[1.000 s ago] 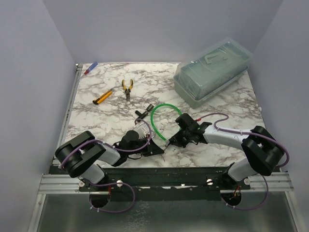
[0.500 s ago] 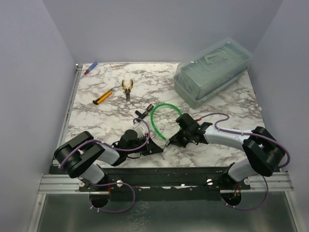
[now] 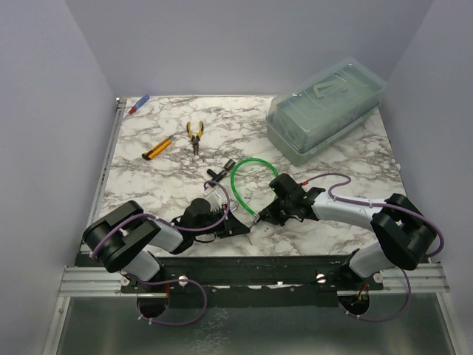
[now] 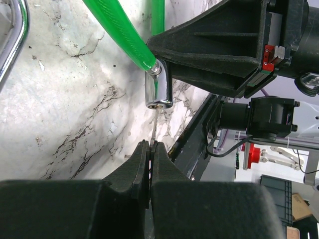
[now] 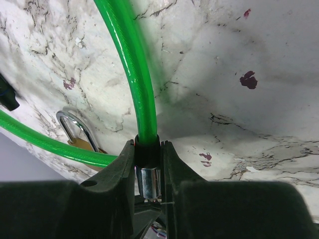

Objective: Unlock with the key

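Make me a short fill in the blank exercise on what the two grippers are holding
1. The left gripper is ____ on the tiny key.
2. The right gripper clamps the end of the ____ cable.
3. The key's tip points at the cable's ____ cylinder.
Missing words: shut; green; silver.

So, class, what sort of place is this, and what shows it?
Probably a lab robot test bench: a left arm and right arm bolted to an aluminium rail, plain walls boxing in a marble-patterned table, pliers laid out.
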### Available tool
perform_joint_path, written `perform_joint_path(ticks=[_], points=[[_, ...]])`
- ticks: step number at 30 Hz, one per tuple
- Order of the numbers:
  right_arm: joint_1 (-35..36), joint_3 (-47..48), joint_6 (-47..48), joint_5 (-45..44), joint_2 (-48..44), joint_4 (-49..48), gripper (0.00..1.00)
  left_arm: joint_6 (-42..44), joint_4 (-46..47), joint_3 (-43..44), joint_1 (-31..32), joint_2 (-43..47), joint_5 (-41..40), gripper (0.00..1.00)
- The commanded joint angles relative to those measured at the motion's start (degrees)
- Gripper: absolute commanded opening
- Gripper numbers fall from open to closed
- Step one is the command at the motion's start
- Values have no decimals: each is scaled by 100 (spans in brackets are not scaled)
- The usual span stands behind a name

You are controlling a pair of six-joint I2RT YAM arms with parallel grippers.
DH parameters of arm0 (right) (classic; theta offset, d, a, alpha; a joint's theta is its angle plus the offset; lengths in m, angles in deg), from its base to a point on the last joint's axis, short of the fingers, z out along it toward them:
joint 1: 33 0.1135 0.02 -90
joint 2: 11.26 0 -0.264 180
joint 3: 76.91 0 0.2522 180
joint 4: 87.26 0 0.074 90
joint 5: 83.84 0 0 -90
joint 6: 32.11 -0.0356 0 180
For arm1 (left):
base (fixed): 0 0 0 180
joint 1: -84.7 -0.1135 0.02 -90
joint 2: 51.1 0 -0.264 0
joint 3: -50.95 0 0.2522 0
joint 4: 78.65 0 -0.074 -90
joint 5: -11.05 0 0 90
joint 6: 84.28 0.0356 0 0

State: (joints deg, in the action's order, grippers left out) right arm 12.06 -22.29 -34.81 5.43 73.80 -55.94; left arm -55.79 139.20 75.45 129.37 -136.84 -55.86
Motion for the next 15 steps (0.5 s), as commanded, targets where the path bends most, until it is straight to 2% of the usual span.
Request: perform_joint_path(ticks=[1,15], points=[[21,-25,-37,38,-185,-244,0,16,261,-48,-30,-10,31,0],[21,10,-63,38,-211,-218,0,6,305,-221,-32,121,-121,0]])
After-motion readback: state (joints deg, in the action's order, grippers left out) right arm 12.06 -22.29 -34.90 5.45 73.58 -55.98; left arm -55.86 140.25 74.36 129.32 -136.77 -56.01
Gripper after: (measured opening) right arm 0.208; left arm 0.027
